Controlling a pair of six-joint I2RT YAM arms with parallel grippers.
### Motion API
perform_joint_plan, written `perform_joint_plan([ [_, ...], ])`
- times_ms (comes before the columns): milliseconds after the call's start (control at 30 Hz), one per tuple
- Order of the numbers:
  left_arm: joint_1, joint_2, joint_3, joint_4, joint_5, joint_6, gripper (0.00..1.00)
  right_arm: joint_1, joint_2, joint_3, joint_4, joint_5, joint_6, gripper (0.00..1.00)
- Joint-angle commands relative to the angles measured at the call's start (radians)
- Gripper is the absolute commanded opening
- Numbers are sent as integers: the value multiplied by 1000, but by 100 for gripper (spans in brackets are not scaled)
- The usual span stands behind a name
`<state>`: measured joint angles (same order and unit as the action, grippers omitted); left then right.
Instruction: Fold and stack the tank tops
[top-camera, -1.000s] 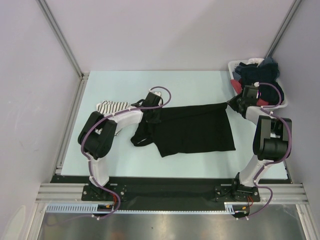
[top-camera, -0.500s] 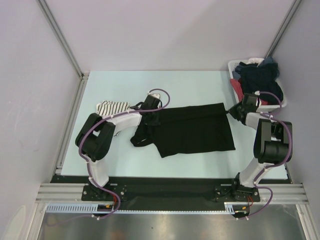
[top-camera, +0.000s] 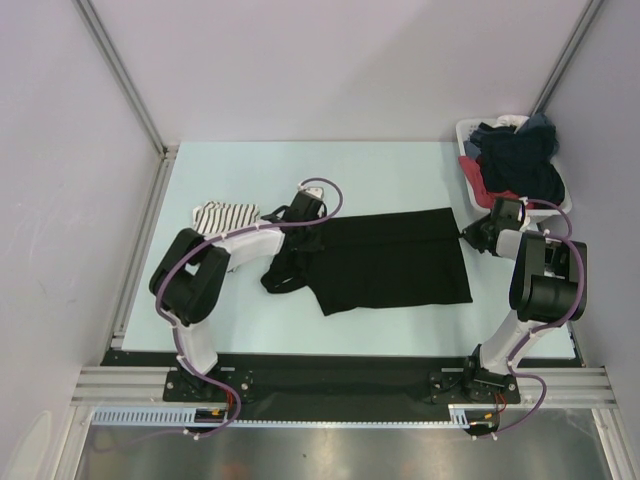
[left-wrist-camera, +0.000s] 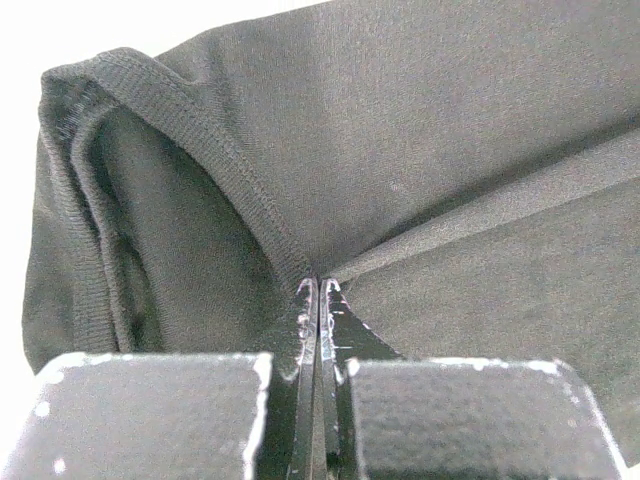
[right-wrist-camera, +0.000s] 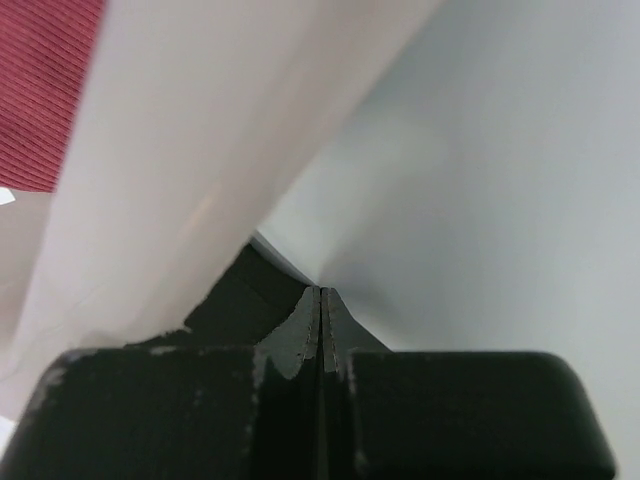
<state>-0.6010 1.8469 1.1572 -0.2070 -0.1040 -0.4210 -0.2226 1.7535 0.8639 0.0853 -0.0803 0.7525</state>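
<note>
The black tank top (top-camera: 390, 260) lies spread flat mid-table, its straps bunched at the left. My left gripper (top-camera: 302, 234) is shut on it beside the ribbed armhole edge, and creases in the cloth (left-wrist-camera: 420, 120) run into the shut tips (left-wrist-camera: 319, 284). My right gripper (top-camera: 470, 232) sits at the top's right edge, below the upper corner. Its jaws (right-wrist-camera: 321, 290) are shut, and a taut black edge (right-wrist-camera: 235, 300) leads into them. The striped tank top (top-camera: 225, 213) lies folded at the left, behind my left arm.
A white basket (top-camera: 465, 135) heaped with dark and red clothes stands at the back right. Its wall (right-wrist-camera: 200, 150) rises close beside my right fingers, with red cloth (right-wrist-camera: 40, 90) above it. Metal frame posts stand at both back corners.
My right gripper has slid toward the near side and slightly right along the basket, still shut. My left arm has barely moved. The black top has barely shifted.
</note>
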Motion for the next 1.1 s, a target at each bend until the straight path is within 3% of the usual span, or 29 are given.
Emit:
perform_joint_plan([
  [0,3,-57,-16,-23,-68,-5,1,-8,12,11,33,45,-15,0],
  [567,-8,-101,-77,-11,-89,-22,5,-1,-88,-45,27,63,-36,0],
  [667,-11,-101,-93,-5,-92,-27,12,-3,-80,-40,16,59,-36,1],
  [700,-13,-104,-99,-2,-94,-30,15,-4,-78,-40,13,57,-38,9],
  [733,-17,-116,-106,3,-97,-33,28,-4,-78,-40,7,57,-36,15],
  [800,-22,-135,-135,21,-108,-33,41,-6,-84,-52,8,63,-32,21],
  [900,-25,-184,-169,41,-117,-38,47,-8,-117,-75,21,74,-33,25],
  [1067,-29,-270,-192,41,-114,-25,46,-4,-182,-88,8,120,-50,25],
])
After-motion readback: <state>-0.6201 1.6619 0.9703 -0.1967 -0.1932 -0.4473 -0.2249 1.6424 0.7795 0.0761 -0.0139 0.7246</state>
